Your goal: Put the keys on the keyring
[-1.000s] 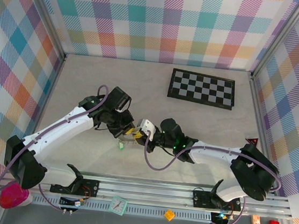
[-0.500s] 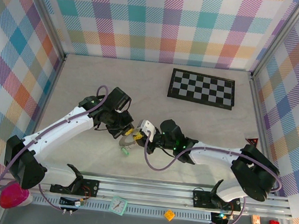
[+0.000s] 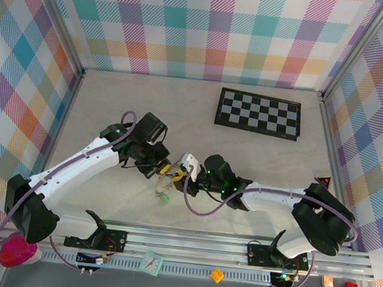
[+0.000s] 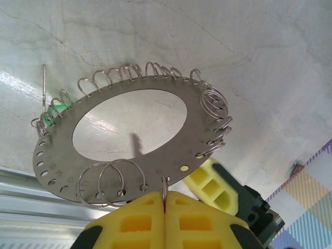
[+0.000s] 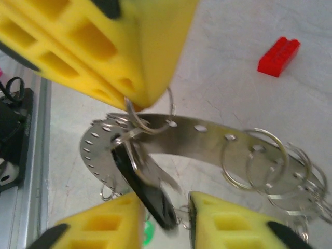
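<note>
The keyring (image 4: pixel 199 132) is a flat silvery disc with a wide hole and many small wire rings round its rim. It hangs above the table. My left gripper (image 4: pixel 165 199) is shut on one of those small rings. The black-headed key (image 5: pixel 148 189) dangles from a small ring on the keyring (image 5: pixel 207 142), blurred, between the parted pads of my right gripper (image 5: pixel 166 218), which is open. A green key head (image 5: pixel 148 233) shows below it, and behind the disc as a green key (image 4: pixel 54 111). From above, both grippers meet at the keyring (image 3: pixel 164 184).
A red block (image 5: pixel 279 56) lies on the table beyond the keyring. A chessboard (image 3: pixel 258 113) lies at the back right. The metal rail (image 3: pixel 194 244) runs along the near edge, close behind the hanging disc.
My right gripper has opened and let go of the black key, which now swings from the keyring. The disc and green key hang a little lower. The left gripper stays shut.
</note>
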